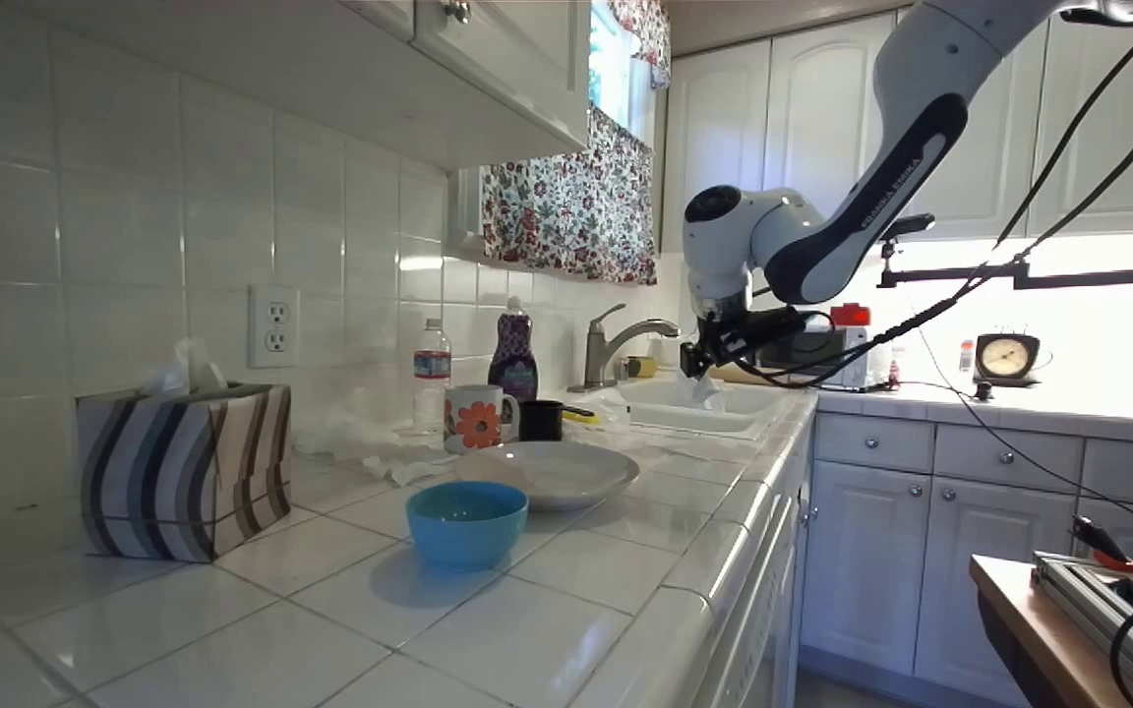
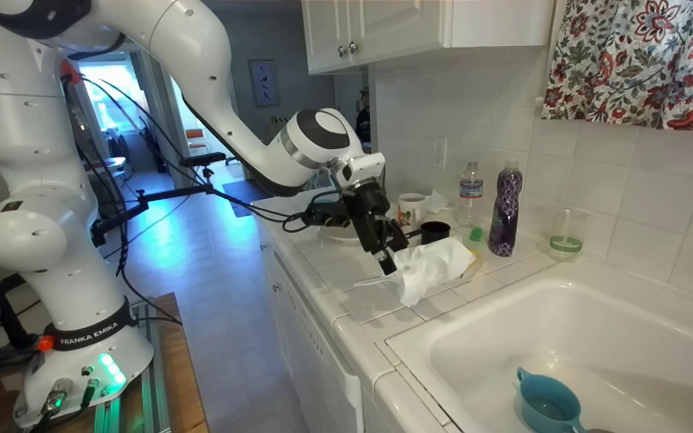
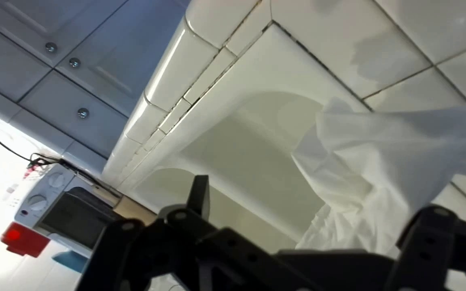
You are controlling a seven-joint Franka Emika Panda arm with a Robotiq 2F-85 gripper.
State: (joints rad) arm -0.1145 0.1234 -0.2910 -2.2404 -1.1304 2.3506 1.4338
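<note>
My gripper (image 3: 314,206) is open, its two black fingers wide apart in the wrist view. A crumpled white tissue (image 3: 386,161) lies across the space between the fingers, closest to the right-hand finger in that view. Whether it touches that finger I cannot tell. In an exterior view the tissue (image 2: 434,264) is beside the fingertips of the gripper (image 2: 394,251), at the counter by the sink corner. In an exterior view the gripper (image 1: 694,360) is by the sink, with the tissue (image 1: 707,393) just below it. The fingertips are small there.
The white sink (image 2: 479,319) holds a blue cup (image 2: 548,402). A purple soap bottle (image 2: 506,210), a water bottle (image 2: 470,195), a black cup (image 2: 435,233) and a flowered mug (image 1: 476,418) stand nearby. A plate (image 1: 566,472), blue bowl (image 1: 466,526), tissue box (image 1: 183,472) and faucet (image 1: 616,344) also show.
</note>
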